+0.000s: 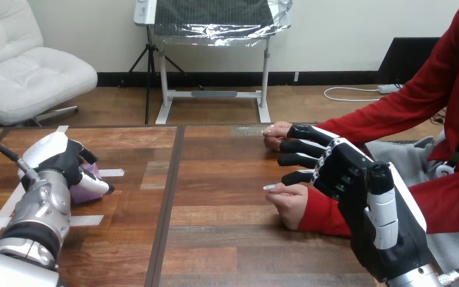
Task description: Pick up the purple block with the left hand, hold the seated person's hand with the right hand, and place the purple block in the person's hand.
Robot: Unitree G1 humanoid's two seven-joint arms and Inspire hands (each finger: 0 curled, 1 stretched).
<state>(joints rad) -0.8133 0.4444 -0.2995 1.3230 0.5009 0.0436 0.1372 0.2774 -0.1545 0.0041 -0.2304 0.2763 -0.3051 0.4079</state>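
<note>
Left hand is low over the dark, plank-grained wooden table at the left. Its black-and-white fingers are open round the small pale purple block, so that's not a grip yet, and the block looks to be resting on the boards among strips of white tape.

Over on the right, the right hand reaches out with its fingers near straight. They lie between the person's farther hand and the person's nearer hand, tips well above the farther one. No wrap is visible, so I wouldn't call it a hold.

Risks from here: block and person are well apart, so it's a long carry across the table. Hard, glossy plastic fingers on a smooth-looking block could let it slip. The nearer hand is fisted with its palm hidden, so there's no open cup to receive the block. And rigid fingers closing on soft skin call for a gentle squeeze.
</note>
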